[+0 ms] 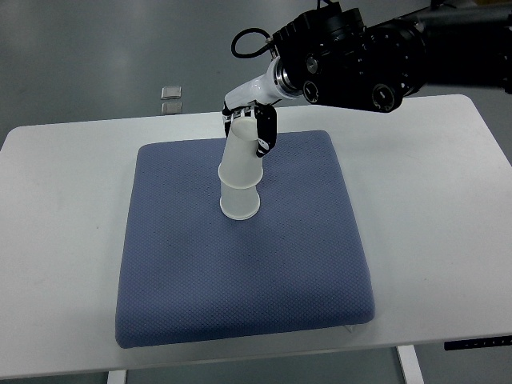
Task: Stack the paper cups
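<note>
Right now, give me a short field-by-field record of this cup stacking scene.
surface: blue mat on white table
cups: two white paper cups, upside down, upper one nested over lower
stack position: upper middle of mat, leaning
right hand: gripping the upper cup
left hand: not in view

It looks like a robotics lab or test room: a plain white bench (448,208) with a blue padded mat (240,288) stands on smooth grey floor (80,56), beneath a black robot arm (376,56).
</note>
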